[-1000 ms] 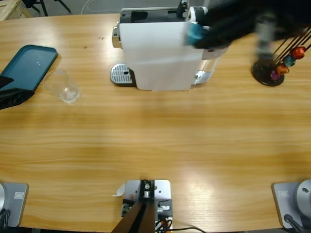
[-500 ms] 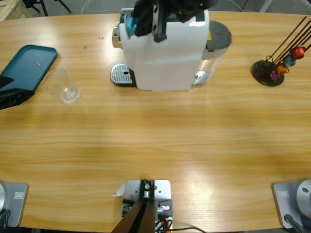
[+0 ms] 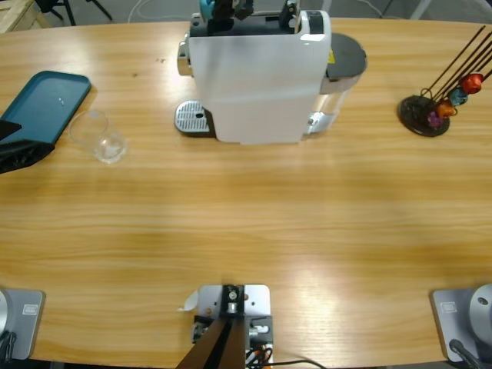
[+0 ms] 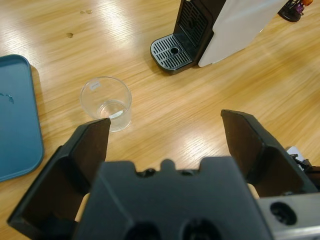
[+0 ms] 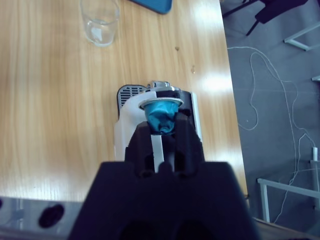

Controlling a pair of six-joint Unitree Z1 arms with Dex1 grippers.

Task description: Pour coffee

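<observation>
Long wooden table [image 3: 246, 223], seen from above. White coffee machine [image 3: 257, 77] at the far middle, its slotted drip tray [image 3: 192, 119] on the tray-ward side. Teal tray [image 3: 46, 104] at one end; black capsule stand [image 3: 430, 111] with coloured capsules at the other. Small clear glass [image 3: 100, 137] upright on the bare wood between tray and machine, apart from both; only a faint film visible at its bottom, coffee not discernible.

Left gripper [image 4: 165, 135] low over the table near the tray, jaws spread wide, nothing between them, glass ahead and untouched.

Right gripper [image 5: 161, 131] directly above the machine top, jaws clamped on a teal capsule [image 5: 161, 116], foil rim toward the machine. In the high view, only gripper tip and capsule [image 3: 207, 8] visible at the top edge.

Compared with half a second ago: right gripper shifted farther back over the machine's rear edge, uncovering its white top. One second ago: the arm over the machine's other end, nearer the capsule stand. Glass, tray, stand unmoved.
</observation>
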